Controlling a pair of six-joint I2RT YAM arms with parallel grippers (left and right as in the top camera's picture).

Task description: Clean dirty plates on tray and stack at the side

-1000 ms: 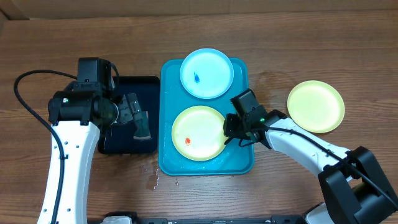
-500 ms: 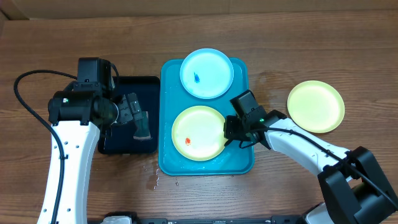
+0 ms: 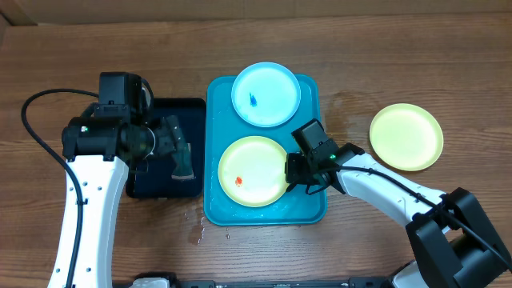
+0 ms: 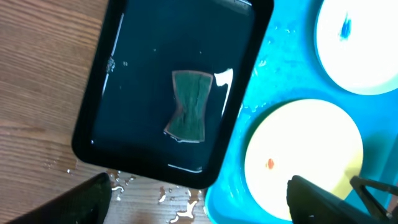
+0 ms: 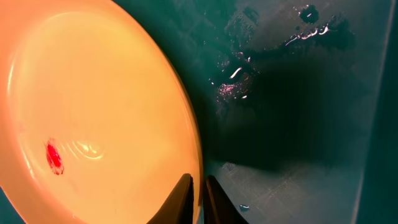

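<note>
On the turquoise tray (image 3: 214,128) lie a light-blue plate (image 3: 266,94) with a blue smear and a lime-green plate (image 3: 253,170) with an orange smear. A second green plate (image 3: 406,136) rests on the table to the right. My right gripper (image 3: 290,171) is shut on the right rim of the smeared green plate (image 5: 93,112); in the right wrist view its fingertips (image 5: 198,186) pinch that rim. My left gripper (image 3: 170,142) hovers open over the black tray (image 3: 160,186). In the left wrist view the left gripper (image 4: 199,205) has its jaws wide apart and nothing between them.
A dark green sponge (image 4: 188,106) lies in the wet black tray (image 4: 124,74), left of the turquoise tray (image 4: 230,186). Water drops (image 3: 196,228) dot the wood near the trays' front corners. A black cable (image 3: 28,128) loops at the far left.
The right gripper has closed on the green plate's rim, and the plate has shifted slightly left with it. The left arm has stayed over the black tray.
</note>
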